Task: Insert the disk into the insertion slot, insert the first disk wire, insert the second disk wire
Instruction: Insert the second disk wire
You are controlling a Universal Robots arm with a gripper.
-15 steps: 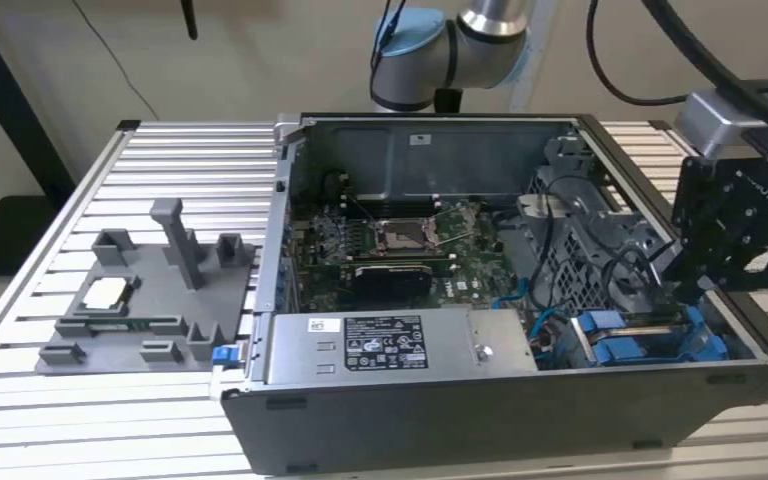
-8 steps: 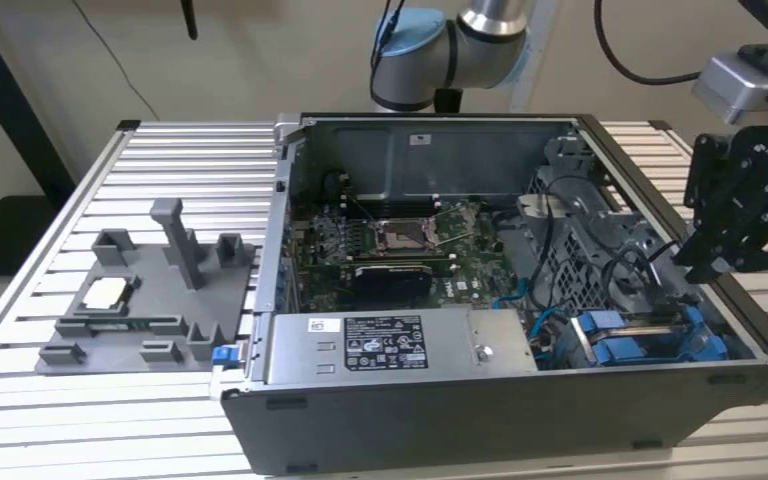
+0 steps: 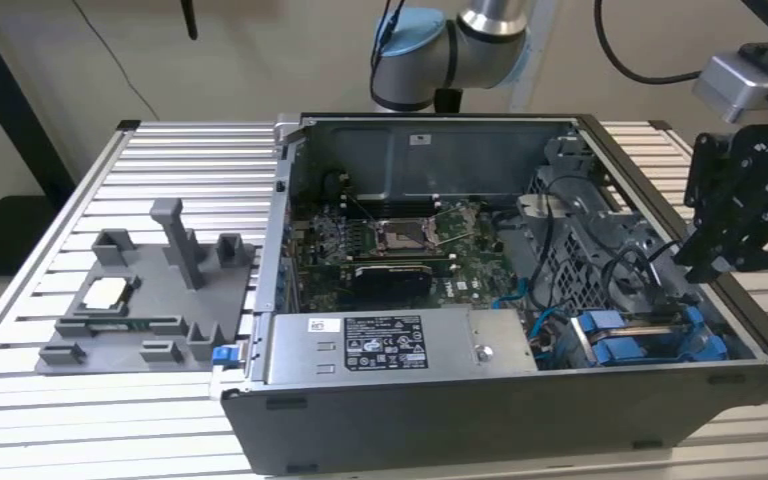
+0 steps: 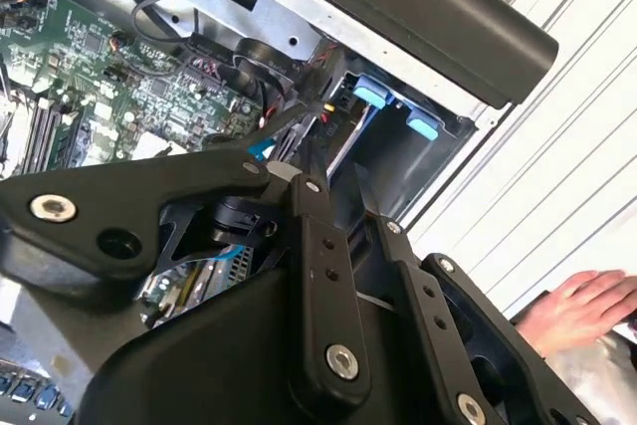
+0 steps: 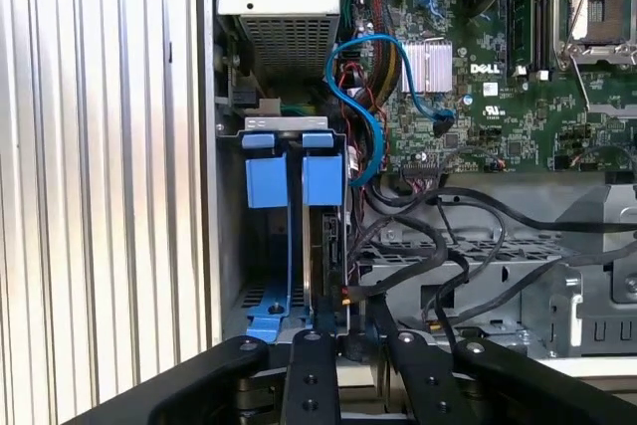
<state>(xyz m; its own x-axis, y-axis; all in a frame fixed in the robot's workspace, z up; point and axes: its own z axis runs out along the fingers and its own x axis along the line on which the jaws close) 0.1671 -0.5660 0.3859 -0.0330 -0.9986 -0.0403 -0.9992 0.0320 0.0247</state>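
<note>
The disk (image 5: 326, 246) stands on edge in its blue carrier (image 5: 323, 178) inside the insertion slot (image 5: 261, 298), a grey bay at the case's near corner on the exterior view's right. The same blue carrier (image 3: 640, 342) is low in that corner in the exterior view. My black gripper (image 3: 699, 268) hangs just above the case wall over the bay. Its fingers (image 5: 309, 375) are part open and empty near the dark end of a black disk wire (image 5: 348, 343), right beside the disk's end. Another black wire (image 5: 418, 236) loops away beside the bay.
The open case (image 3: 518, 420) lies on a slatted metal table (image 3: 171, 160). A grey power supply box (image 3: 398, 345), the motherboard (image 3: 398, 240) and a blue cable (image 5: 363, 97) sit beside the bay. A grey fixture (image 3: 144, 300) stands on the exterior view's left. A person's hand (image 4: 579, 311) rests outside the case.
</note>
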